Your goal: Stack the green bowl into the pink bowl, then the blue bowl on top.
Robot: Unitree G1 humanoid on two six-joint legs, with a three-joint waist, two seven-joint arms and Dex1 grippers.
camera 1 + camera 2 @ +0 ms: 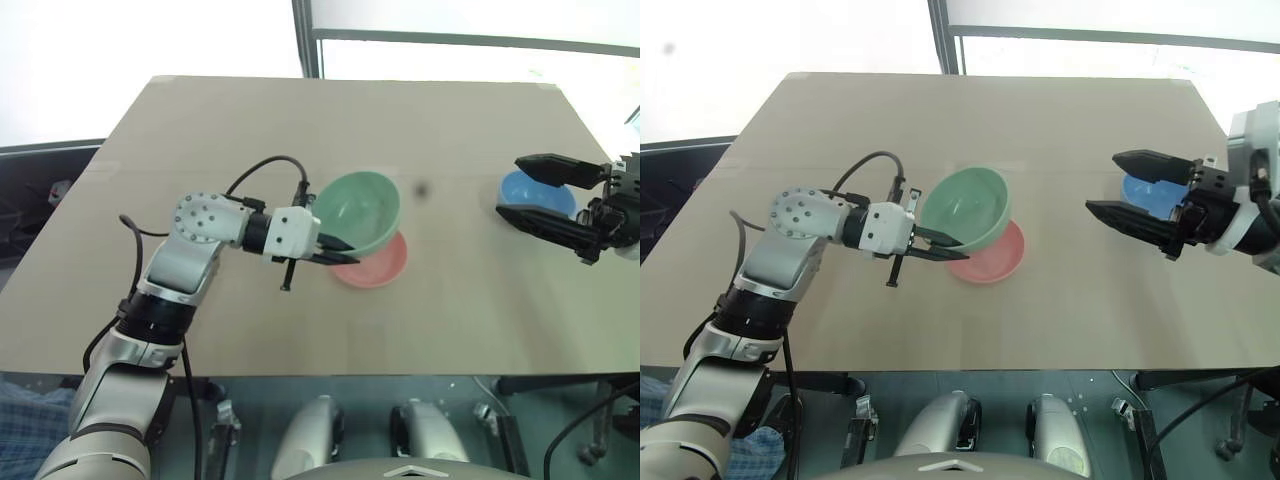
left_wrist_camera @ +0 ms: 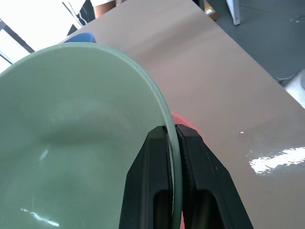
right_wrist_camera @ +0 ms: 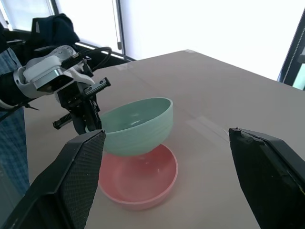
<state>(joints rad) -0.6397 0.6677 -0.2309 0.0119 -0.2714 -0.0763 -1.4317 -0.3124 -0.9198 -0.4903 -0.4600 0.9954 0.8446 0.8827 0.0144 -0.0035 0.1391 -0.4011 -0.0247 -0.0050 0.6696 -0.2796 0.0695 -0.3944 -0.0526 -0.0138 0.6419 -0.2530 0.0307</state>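
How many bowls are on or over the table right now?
3. The green bowl is held by its rim in the left gripper, tilted just above the pink bowl at mid-table. The blue bowl sits to the right, behind the open right gripper.

Bright window backlight, tabletop glare

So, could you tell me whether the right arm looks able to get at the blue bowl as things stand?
Probably yes. The right tool hangs open by the blue bowl, and nothing lies between them. The left tool is shut on the green bowl over the pink bowl, well clear of it.
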